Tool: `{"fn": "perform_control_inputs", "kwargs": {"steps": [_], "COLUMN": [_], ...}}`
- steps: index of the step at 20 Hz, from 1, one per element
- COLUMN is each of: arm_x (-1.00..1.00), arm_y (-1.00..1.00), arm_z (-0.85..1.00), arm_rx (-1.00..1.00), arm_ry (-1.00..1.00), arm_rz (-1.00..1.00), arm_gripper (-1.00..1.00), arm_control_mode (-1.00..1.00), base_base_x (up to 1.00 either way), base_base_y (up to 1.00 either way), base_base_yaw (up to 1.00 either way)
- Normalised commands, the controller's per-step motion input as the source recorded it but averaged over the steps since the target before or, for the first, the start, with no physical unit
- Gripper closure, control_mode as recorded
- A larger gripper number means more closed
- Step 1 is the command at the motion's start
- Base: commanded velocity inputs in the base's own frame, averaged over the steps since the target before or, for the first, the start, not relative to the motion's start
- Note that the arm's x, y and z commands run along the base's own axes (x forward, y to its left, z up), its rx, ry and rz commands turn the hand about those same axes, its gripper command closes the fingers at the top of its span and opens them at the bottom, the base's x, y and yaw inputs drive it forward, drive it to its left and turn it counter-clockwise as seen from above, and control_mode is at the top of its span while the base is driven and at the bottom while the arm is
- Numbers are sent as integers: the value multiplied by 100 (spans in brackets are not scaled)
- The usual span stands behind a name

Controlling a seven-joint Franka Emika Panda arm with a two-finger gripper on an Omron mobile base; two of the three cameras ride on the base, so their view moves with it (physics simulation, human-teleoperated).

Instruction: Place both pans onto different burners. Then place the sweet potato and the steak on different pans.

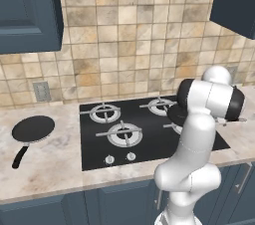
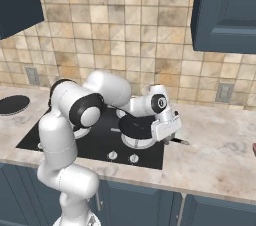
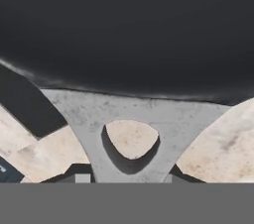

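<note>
You have one pan (image 2: 136, 126) over the cooktop's (image 1: 149, 142) right front burner, its handle fork (image 3: 131, 119) running straight into the narrowly set jaws, which grip it at the pan's 3 o'clock. The second pan (image 1: 33, 129) lies on the bench (image 1: 50, 169) at the cooktop's 9 o'clock. Count two pans, four burners.

The speckled beige stone surface (image 1: 55, 169) is carrying a black glass cooktop (image 1: 94, 149) with silver burner rings (image 1: 124, 134), while a round black frying pan (image 1: 33, 129) is lying on its left stretch, well apart from the cooktop.
</note>
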Motion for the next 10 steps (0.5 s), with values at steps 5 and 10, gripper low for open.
{"fn": "perform_control_inputs", "kwargs": {"steps": [5, 10], "arm_x": [0, 0], "arm_y": [23, 22], "arm_z": [-30, -18], "arm_rx": [-5, -4], "arm_ry": [-1, 0], "arm_rz": [0, 0], "arm_gripper": [100, 100], "arm_control_mode": [-100, -100], "base_base_x": [0, 0], "base_base_y": [0, 0], "base_base_yaw": [0, 0]}}
